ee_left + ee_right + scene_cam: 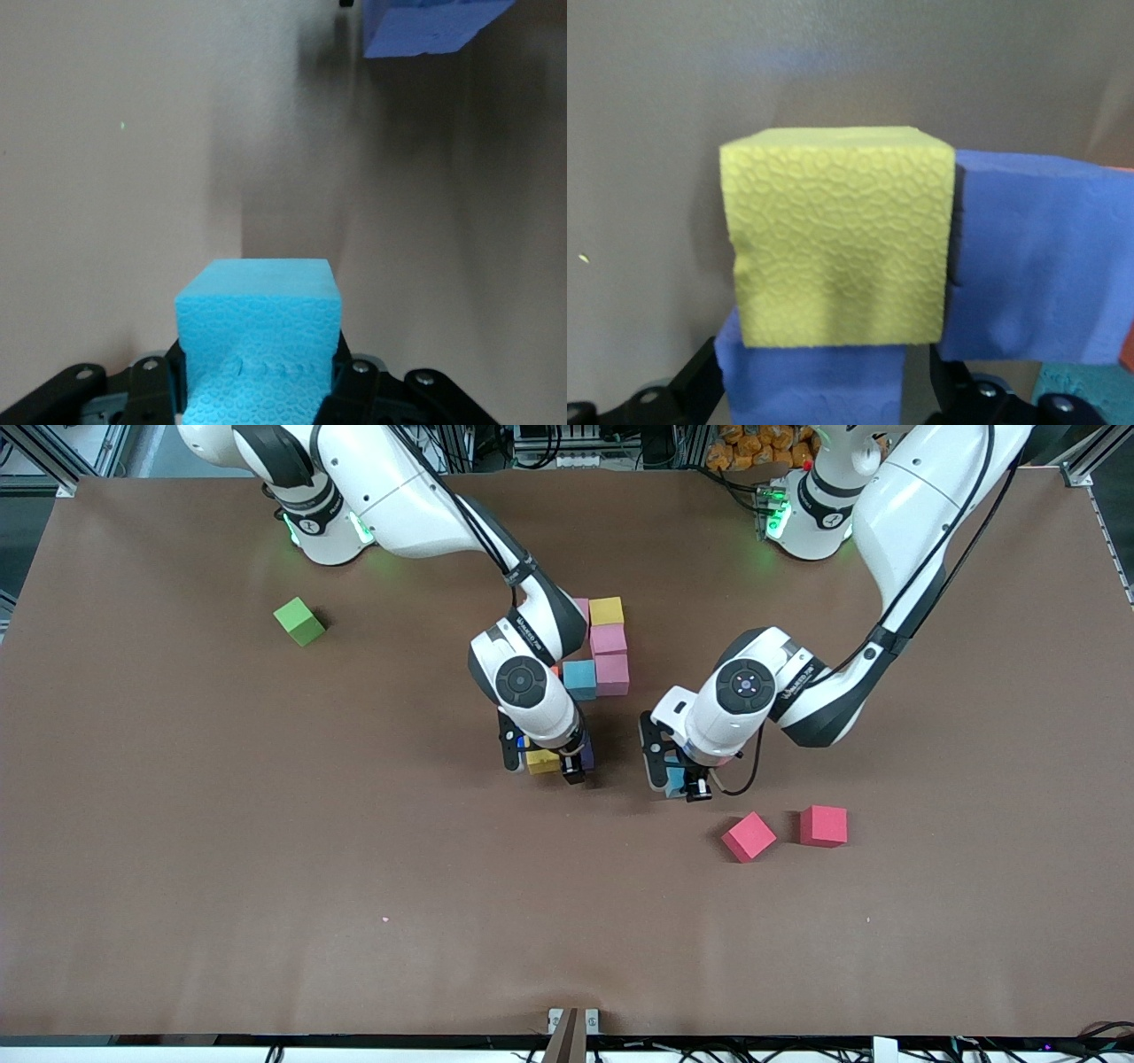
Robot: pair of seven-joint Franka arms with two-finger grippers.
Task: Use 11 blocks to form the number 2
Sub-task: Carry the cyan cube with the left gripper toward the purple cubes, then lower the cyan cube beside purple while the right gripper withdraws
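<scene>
Near the middle of the front view, the left gripper (pixel 687 786) is hovering over the worktop (pixel 266 850), clamped on a light blue block (pixel 259 341). The right gripper (pixel 547 766) is sitting low at the figure's lower end, over a yellow block (pixel 837 235) lying against purple blocks (pixel 1036 261); its jaws are wide apart. More placed blocks (pixel 609 646) are clustering just above it in the frame. The foam is looking light, soft and dentable, so flat opposite faces probably suit a gentle pinch.
</scene>
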